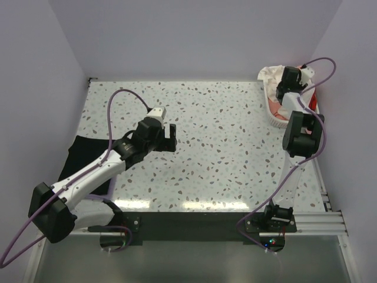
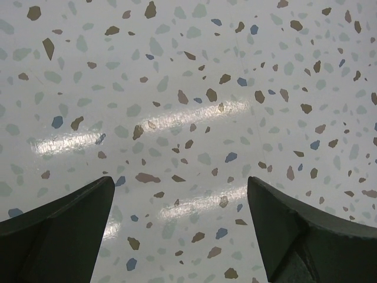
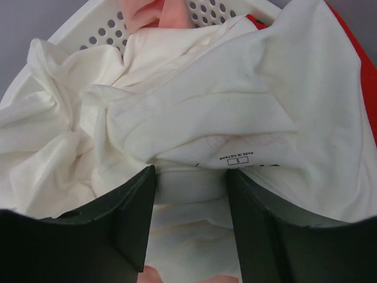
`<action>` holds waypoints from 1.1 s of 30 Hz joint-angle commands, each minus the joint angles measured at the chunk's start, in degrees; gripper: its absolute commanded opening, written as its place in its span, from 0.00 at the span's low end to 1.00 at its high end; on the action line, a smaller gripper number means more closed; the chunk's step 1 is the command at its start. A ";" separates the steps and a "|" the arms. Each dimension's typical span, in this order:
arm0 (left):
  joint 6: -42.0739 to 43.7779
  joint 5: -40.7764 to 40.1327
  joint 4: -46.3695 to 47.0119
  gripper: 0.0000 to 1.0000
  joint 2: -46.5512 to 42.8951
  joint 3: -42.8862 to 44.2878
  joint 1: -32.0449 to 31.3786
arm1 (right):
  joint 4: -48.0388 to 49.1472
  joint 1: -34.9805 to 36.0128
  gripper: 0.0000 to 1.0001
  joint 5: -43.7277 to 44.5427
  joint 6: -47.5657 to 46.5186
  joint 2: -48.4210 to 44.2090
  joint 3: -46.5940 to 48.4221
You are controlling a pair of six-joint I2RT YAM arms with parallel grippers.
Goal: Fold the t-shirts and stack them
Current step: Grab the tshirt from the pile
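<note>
Terrazzo table (image 1: 224,147) is seen from above, speckled grey and brown. At its 8 o'clock edge a black t-shirt (image 1: 82,150) is spread flat, partly covered by the left arm (image 1: 88,177). At 2 o'clock a white perforated basket (image 3: 100,29) is filled by a crumpled cream-white t-shirt (image 3: 206,100), with red shown along its 3 o'clock edge and a size label (image 3: 237,158) exposed. A salmon-pink t-shirt (image 3: 159,12) is glimpsed at 12 o'clock. The left gripper (image 2: 180,180) is held wide open over bare table. The right gripper (image 3: 190,177) is set astride a cream fold; whether it is pinched cannot be told.
</note>
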 commanded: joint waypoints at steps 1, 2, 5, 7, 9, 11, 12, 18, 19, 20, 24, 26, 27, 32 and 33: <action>1.16 0.75 -0.26 1.00 -0.22 2.38 1.08 | 5.12 -0.44 0.49 3.48 -1.00 -2.11 -0.82; 1.25 1.01 -0.26 1.00 -0.13 2.38 1.17 | 5.38 -0.44 0.36 3.66 -1.18 -2.55 -1.09; 1.16 1.02 -0.26 1.00 0.04 2.29 1.26 | 6.61 -0.52 0.18 3.31 -1.88 -3.87 -2.32; 1.16 0.93 -0.35 1.00 0.04 2.38 1.26 | 6.17 -0.52 0.05 3.13 -2.15 -4.31 -2.32; 1.16 0.84 -0.44 1.00 -0.13 2.38 1.35 | 6.08 -0.52 0.00 2.87 -2.24 -5.19 -2.67; 1.25 0.75 -0.44 1.00 -0.13 2.38 1.35 | 7.22 -0.52 0.00 2.87 -2.32 -7.55 -4.86; 1.16 0.75 -0.44 1.00 -0.13 2.38 1.35 | 9.05 -0.61 0.00 2.87 -2.41 -8.35 -5.91; 1.08 1.10 -0.44 1.00 -0.13 2.38 1.35 | 13.55 -0.52 0.00 1.99 -2.94 -13.80 -12.07; 1.16 1.10 -0.44 1.00 -0.04 2.38 1.35 | 14.08 -0.52 0.00 2.42 -3.81 -14.16 -13.12; 1.16 1.10 -0.44 1.00 -0.13 2.29 1.35 | 14.52 -0.52 0.00 1.82 -3.91 -14.51 -14.00; 1.25 1.19 -0.35 1.00 -0.04 2.38 1.35 | 19.07 -0.44 0.00 0.67 -1.54 -19.41 -21.89; 1.16 1.28 -0.44 1.00 0.04 2.29 1.35 | 20.32 -0.35 0.00 0.49 -1.18 -21.27 -24.10; 1.08 1.37 -0.35 1.00 -0.04 2.29 1.35 | 21.37 -0.26 0.00 0.58 -1.18 -22.06 -25.94; 1.08 1.81 -0.35 1.00 0.04 2.38 1.35 | 23.40 -0.09 0.00 0.58 -1.88 -27.86 -29.82; 1.07 1.89 -0.35 1.00 0.04 2.38 1.35 | 23.40 -0.08 0.00 0.84 -2.06 -28.65 -30.18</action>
